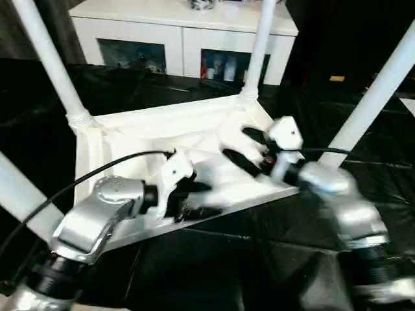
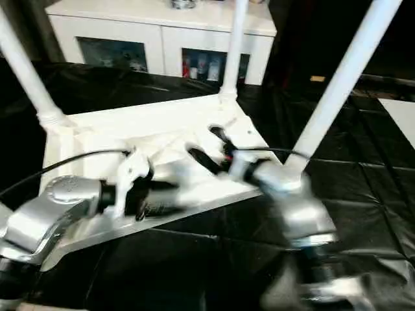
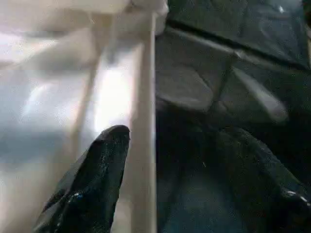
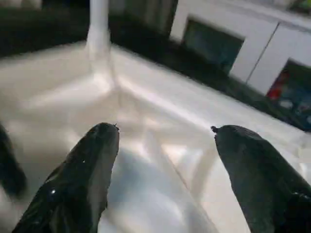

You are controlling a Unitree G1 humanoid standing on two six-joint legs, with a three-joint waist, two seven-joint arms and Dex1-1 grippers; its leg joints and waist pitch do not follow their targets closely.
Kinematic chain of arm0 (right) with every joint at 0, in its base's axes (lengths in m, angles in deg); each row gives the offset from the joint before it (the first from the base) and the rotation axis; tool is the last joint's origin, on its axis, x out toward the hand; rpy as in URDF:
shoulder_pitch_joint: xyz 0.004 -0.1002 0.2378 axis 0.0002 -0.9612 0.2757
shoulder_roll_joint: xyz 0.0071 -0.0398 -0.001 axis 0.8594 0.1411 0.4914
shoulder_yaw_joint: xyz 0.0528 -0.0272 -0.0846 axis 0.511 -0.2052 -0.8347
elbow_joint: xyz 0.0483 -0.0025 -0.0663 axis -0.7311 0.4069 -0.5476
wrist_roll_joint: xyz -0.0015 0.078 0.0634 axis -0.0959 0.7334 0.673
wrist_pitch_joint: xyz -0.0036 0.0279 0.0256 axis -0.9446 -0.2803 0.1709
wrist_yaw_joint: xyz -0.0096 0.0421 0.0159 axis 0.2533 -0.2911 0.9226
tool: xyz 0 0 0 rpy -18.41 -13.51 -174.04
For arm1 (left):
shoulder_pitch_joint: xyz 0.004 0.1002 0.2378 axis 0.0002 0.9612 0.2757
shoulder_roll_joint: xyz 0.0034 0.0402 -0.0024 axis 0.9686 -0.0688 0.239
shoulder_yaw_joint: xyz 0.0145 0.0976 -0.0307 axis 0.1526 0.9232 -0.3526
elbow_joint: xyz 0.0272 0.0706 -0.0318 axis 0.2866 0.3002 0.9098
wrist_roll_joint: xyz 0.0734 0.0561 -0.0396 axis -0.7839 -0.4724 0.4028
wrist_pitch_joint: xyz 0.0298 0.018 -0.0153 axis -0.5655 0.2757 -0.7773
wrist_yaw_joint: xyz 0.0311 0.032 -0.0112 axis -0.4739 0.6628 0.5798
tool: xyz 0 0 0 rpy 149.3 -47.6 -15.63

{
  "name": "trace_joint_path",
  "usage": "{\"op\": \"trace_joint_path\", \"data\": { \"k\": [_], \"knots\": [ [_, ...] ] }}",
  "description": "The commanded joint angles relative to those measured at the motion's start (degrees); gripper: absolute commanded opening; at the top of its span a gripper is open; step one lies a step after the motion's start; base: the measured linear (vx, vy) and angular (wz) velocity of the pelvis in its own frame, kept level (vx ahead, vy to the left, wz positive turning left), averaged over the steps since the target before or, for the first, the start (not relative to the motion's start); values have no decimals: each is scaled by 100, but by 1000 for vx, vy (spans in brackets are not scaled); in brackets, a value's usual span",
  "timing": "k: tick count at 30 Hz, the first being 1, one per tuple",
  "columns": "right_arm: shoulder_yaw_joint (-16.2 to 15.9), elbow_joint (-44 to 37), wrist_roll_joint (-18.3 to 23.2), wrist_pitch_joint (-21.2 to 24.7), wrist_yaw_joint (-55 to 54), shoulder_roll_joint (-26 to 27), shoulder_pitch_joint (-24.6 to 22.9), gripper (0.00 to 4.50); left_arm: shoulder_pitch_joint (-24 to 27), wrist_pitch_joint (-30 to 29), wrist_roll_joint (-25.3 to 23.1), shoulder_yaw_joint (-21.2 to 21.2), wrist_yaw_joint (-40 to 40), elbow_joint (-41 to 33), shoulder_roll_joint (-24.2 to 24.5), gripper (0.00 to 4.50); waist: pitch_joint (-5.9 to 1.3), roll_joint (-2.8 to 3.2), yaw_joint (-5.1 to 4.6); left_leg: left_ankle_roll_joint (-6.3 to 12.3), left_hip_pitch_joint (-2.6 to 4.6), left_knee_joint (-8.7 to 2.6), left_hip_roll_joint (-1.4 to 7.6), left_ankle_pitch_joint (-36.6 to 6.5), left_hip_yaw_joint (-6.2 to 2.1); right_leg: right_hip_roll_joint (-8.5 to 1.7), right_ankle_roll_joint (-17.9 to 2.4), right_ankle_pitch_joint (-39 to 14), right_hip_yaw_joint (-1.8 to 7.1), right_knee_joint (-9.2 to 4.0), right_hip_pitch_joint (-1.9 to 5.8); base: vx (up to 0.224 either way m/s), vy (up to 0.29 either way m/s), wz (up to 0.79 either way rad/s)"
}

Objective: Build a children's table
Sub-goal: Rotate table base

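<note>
The children's table lies upside down on black sheeting, its ribbed white underside [image 1: 194,129] facing up. Four white tube legs stand in the corner sockets: far left [image 1: 48,58], far right [image 1: 259,45], near right [image 1: 373,97] and near left [image 1: 19,194]. My left gripper [image 1: 194,201] is at the near rim [image 3: 145,121], open, with one finger [image 3: 92,184] over the underside and the other [image 3: 257,165] outside over the black sheet. Over the right half of the underside my right gripper [image 1: 249,149] hangs open with nothing between its fingers [image 4: 87,170].
A white cabinet [image 1: 181,26] with glass-fronted compartments stands behind the table. Black sheeting [image 1: 227,259] covers the ground all around. A black cable [image 1: 97,172] loops from my left wrist across the tabletop's near left side.
</note>
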Motion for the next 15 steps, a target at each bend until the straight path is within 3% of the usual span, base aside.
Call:
{"op": "trace_joint_path", "data": {
  "k": [1,6,10,15],
  "knots": [
    [-97,-261,-114,212,368,-376,-74,348,-54,44,-236,332,189,-73,163,359,-349,75,-4,-143,150,-484,224,-1802,-123,-222,-1027,-1807,211,-442,203,0,0,0],
    [23,-770,31,527,1020,-966,-256,348,-144,629,-988,753,-28,476,306,359,-366,68,2,-50,128,-468,228,-1732,-139,-224,-959,-1744,213,-458,226,0,0,0],
    [-106,-985,103,651,1109,-1128,-331,348,-455,1431,-1819,1021,-694,1324,383,359,-382,59,-7,-23,117,-454,229,-1697,-155,-231,-954,-1751,202,-453,229,0,0,0],
    [-183,-995,52,677,1042,-1057,-332,348,-704,1941,-2151,960,-1205,1792,326,359,-373,46,-9,-88,129,-453,228,-1898,-163,-246,-917,-2133,186,-478,200,0,0,0]
  ]
}}
